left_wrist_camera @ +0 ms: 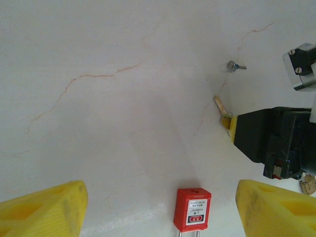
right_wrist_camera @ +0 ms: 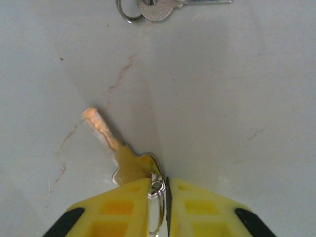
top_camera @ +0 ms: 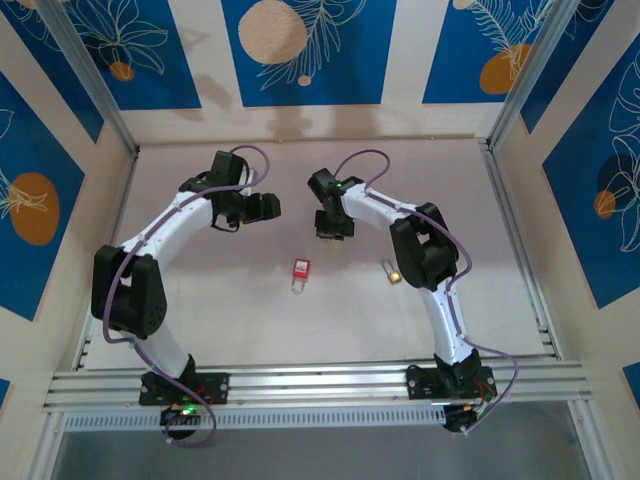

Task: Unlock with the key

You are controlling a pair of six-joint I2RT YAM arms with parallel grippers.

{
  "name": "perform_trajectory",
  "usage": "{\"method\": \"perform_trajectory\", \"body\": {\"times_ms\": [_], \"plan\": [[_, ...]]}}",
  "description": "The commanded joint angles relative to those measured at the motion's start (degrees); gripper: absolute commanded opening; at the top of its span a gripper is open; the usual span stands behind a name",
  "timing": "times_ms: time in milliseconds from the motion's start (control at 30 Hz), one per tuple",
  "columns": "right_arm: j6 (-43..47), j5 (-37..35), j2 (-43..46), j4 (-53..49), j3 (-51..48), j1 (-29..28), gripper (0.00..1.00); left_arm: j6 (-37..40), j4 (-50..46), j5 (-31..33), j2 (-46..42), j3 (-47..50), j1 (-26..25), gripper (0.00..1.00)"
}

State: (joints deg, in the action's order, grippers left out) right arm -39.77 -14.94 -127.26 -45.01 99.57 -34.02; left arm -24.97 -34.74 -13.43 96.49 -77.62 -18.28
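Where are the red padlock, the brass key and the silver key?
red padlock (left_wrist_camera: pixel 192 210), left wrist view, on its body.
brass key (right_wrist_camera: pixel 104 131), right wrist view, on its blade.
silver key (right_wrist_camera: pixel 157 11), right wrist view, on its round head.

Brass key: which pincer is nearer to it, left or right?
Right. The right pincer is shut on the head of the brass key; the open left pincer is apart from it, by the red padlock.

Open table (top_camera: pixel 200 300) around padlock (top_camera: pixel 300 269)
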Motion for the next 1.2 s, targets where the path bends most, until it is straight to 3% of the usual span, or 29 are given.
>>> {"method": "perform_trajectory", "body": {"times_ms": [0, 367, 833, 933, 1033, 1167], "plan": [[-1.3, 0.2, 2.8, 0.6, -2.2, -0.3, 0.12, 0.8, 0.7, -1.1, -1.1, 0.4, -0.1, 0.78], [0.3, -1.0, 7.4, 2.0, -5.4, -0.8, 0.02, 0.6, 0.9, -1.9, -0.3, 0.5, -0.2, 0.78], [5.7, -1.0, 19.5, 4.9, -12.6, -1.5, 0.01, 0.2, 4.8, -6.4, 0.1, 2.4, -0.5, 0.78], [6.4, -0.7, 22.1, 4.7, -13.3, -1.2, 0.01, 0.2, 9.6, -9.0, -1.1, 4.5, -1.4, 0.78], [7.3, -0.4, 24.6, 4.2, -13.8, -1.1, 0.01, -2.0, 21.1, -13.7, -4.4, 10.5, -2.4, 0.81], [7.9, -0.1, 27.4, 3.6, -14.5, -0.5, 0.01, -0.2, 31.4, -8.8, -10.0, 17.7, -4.9, 0.87]]}}
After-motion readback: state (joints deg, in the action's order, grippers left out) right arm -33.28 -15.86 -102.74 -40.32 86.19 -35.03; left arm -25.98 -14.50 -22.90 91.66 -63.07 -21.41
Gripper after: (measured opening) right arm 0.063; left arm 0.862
